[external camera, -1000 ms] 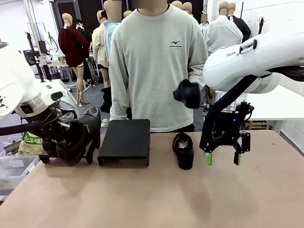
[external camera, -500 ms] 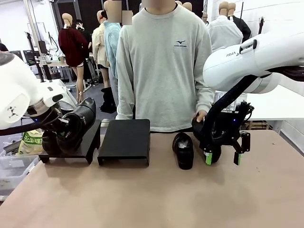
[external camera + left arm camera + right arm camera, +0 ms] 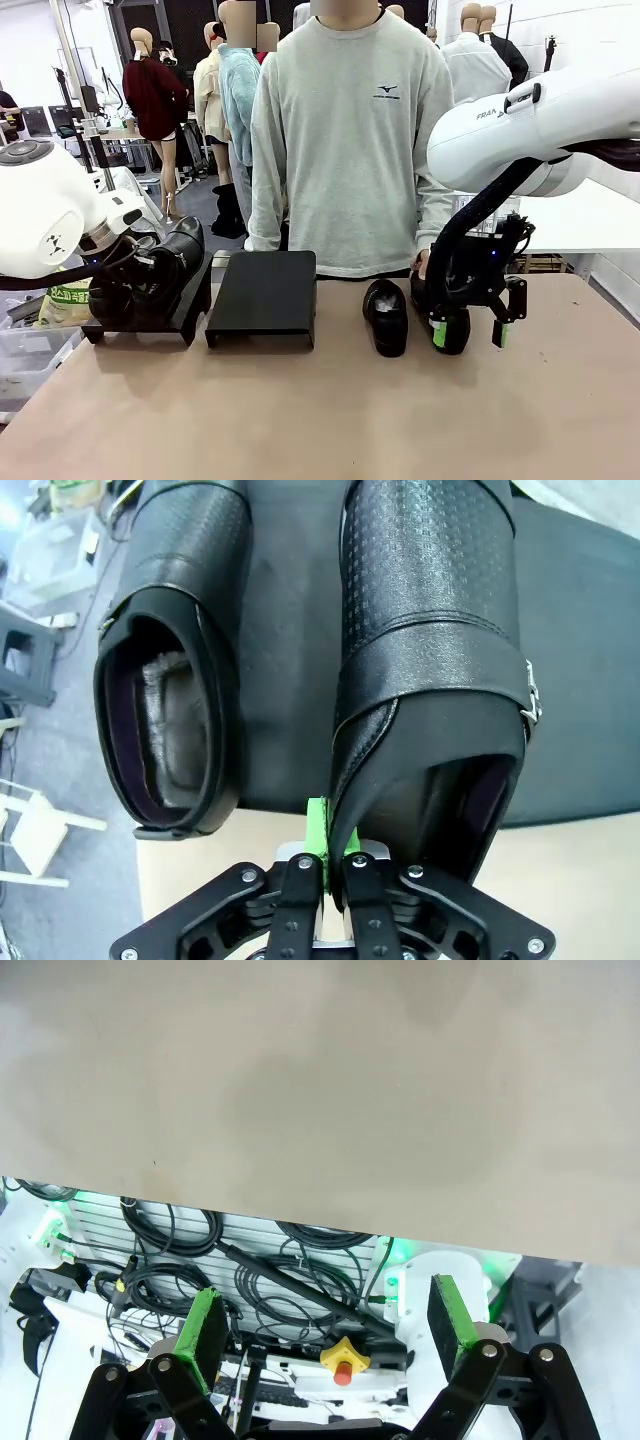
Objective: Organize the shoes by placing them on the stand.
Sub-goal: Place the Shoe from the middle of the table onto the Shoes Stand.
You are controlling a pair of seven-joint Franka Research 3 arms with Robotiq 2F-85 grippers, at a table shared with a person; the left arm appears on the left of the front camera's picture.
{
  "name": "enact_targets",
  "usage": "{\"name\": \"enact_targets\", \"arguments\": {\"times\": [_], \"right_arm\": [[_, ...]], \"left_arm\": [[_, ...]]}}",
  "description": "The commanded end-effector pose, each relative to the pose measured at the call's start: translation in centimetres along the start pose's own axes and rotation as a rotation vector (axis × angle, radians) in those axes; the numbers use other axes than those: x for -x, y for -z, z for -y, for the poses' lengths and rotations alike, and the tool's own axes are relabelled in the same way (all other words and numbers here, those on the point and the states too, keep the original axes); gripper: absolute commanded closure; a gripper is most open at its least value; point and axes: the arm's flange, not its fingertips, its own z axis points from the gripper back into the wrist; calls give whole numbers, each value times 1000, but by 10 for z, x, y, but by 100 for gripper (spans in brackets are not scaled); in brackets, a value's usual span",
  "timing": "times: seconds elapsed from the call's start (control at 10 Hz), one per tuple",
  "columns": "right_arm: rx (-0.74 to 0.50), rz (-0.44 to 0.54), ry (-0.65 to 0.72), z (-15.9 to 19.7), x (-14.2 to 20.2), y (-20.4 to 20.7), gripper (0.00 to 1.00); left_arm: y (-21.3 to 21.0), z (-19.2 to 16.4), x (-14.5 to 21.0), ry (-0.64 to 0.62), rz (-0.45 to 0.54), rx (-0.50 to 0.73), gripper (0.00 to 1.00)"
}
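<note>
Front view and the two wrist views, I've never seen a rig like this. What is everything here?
Two white robot arms work at a table, with a person standing opposite. The front view looks across from the robot's side. Each wrist view comes from a camera on an arm, looking along its fingers. The left gripper is shut on the back rim of a black shoe at the left stand, beside a second shoe. The right gripper hangs open above the table by two more shoes. Another black stand sits in the middle.
</note>
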Motion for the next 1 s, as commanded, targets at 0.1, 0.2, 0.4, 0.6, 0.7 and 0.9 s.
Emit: {"name": "enact_targets", "arguments": {"times": [0.1, 0.2, 0.4, 0.6, 0.7, 0.9], "right_arm": [[-3, -1, 16, -3, 0, -1, 0], [-3, -1, 16, -3, 0, -1, 0], [-3, -1, 16, -3, 0, -1, 0], [-3, -1, 16, -3, 0, -1, 0], [-3, -1, 16, -3, 0, -1, 0], [-3, -1, 16, -3, 0, -1, 0]], "left_arm": [[7, 0, -10, -67, 46, -32, 100], [12, -1, -13, -76, 38, -24, 100], [17, 2, -12, -91, 31, -40, 100], [20, 5, -15, -89, 31, -43, 100], [23, 6, -17, -90, 34, -45, 100], [28, 8, -18, -94, 20, -46, 100]]}}
